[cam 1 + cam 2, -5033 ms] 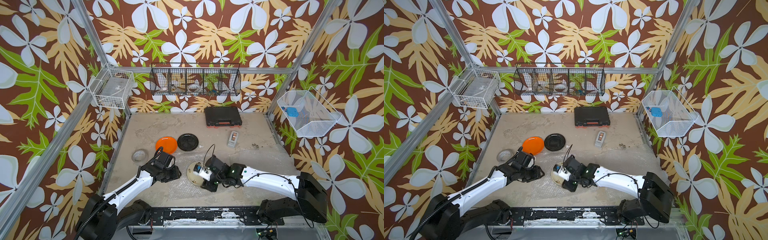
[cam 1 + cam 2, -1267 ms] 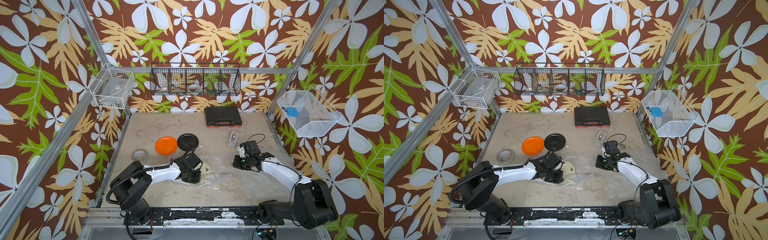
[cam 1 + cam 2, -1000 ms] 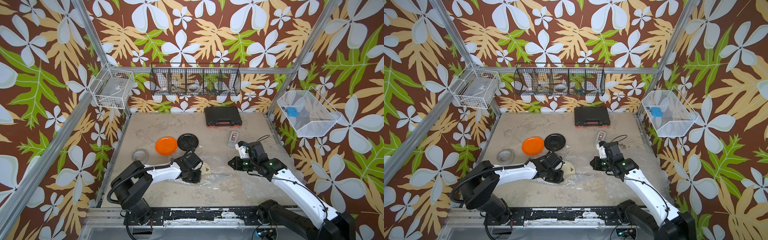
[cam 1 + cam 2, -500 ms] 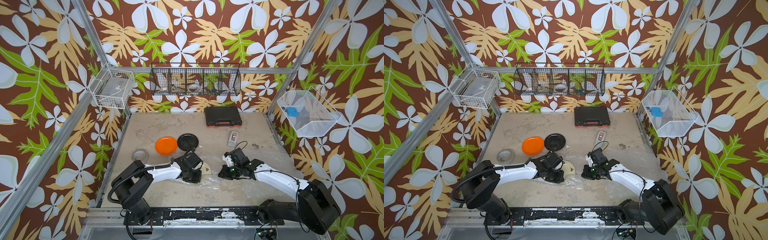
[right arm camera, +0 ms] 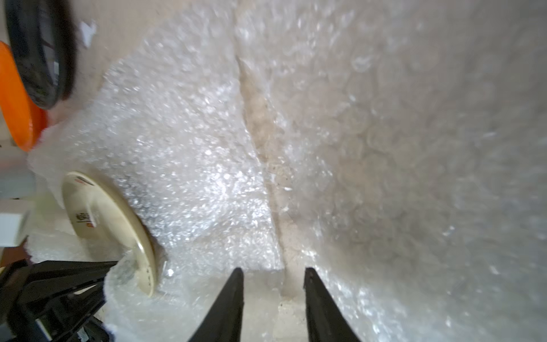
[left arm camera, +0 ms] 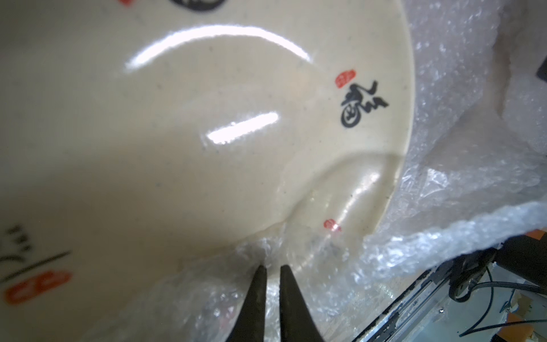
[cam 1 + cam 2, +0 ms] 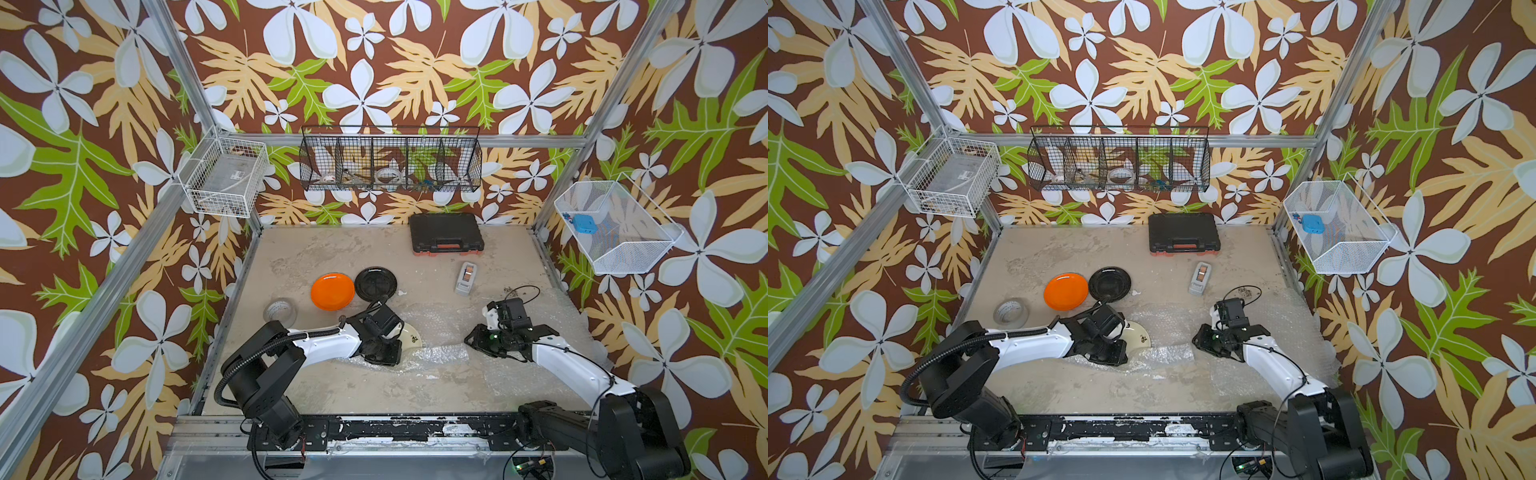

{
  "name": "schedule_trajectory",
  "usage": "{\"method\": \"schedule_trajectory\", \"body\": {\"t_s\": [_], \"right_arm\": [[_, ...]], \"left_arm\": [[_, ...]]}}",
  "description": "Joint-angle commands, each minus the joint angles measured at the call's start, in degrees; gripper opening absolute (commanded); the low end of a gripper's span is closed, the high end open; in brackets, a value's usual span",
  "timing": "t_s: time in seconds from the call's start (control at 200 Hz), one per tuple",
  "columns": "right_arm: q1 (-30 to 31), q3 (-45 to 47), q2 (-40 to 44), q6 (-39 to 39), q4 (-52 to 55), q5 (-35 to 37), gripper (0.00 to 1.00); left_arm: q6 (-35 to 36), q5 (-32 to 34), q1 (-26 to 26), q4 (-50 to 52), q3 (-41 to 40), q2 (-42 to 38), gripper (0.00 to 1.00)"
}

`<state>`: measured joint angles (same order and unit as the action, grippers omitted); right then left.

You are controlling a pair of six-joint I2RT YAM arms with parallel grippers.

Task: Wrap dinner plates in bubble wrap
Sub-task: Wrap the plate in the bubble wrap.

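Observation:
The cream plate (image 7: 411, 336) (image 6: 207, 118) lies on a sheet of bubble wrap (image 7: 449, 328) in mid-table, half hidden under my left arm. My left gripper (image 6: 273, 268) (image 7: 384, 357) is shut on a fold of the bubble wrap (image 6: 325, 281) pulled over the plate's near rim. My right gripper (image 5: 273, 271) (image 7: 476, 338) stands open and low over the wrap to the right of the plate (image 5: 112, 219), nothing between its fingers. The orange plate (image 7: 332, 291) and the black plate (image 7: 375, 284) sit bare behind the left arm. Another bubble wrap sheet (image 7: 557, 324) lies at the right.
A roll of clear tape (image 7: 279, 311) lies left of the orange plate. A grey tape dispenser (image 7: 466, 277) and a black case (image 7: 446, 233) sit further back. Wire baskets hang on the back wall (image 7: 390, 164), the left wall (image 7: 226, 176) and the right wall (image 7: 615, 228).
My right gripper came down from a raised pose to the wrap beside the cream plate, then drew slightly right, its jaws now less open. The left arm moved right and down, and its grip closed.

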<state>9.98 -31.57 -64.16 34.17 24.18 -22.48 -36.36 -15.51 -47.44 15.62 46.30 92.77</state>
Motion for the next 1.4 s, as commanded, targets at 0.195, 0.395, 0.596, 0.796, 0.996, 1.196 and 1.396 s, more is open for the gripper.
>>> {"method": "schedule_trajectory", "body": {"t_s": [0.195, 0.395, 0.596, 0.796, 0.996, 1.196, 1.396], "right_arm": [[0.22, 2.97, 15.19, 6.10, 10.56, -9.85, 0.61], [0.27, 7.08, 23.19, 9.51, 10.09, -14.63, 0.94], [0.31, 12.82, 20.57, 14.01, -2.45, -18.18, 0.77], [0.22, 13.32, 10.70, 13.65, -11.32, -16.91, 0.53], [-0.25, 11.50, 6.64, 11.11, -12.26, -15.17, 0.06], [2.98, 6.58, 10.07, 13.08, -10.32, -16.87, 0.00], [18.36, 4.08, 5.84, 24.58, -21.54, -14.52, 0.00]], "left_arm": [[0.32, 3.99, 0.27, 5.47, -0.30, 1.61, 0.14], [0.33, 4.10, 0.25, 5.84, 0.19, 1.88, 0.15], [0.59, 4.17, 0.25, 6.15, 0.37, 2.08, 0.14], [0.65, 4.35, 0.48, 6.18, 0.37, 2.06, 0.14], [0.76, 3.55, 1.01, 5.12, 0.20, 2.00, 0.14], [-0.31, -1.44, 1.65, 0.80, -1.10, 2.21, 0.12], [-0.62, -2.71, 1.74, -0.97, -1.91, 2.85, 0.11]]}}
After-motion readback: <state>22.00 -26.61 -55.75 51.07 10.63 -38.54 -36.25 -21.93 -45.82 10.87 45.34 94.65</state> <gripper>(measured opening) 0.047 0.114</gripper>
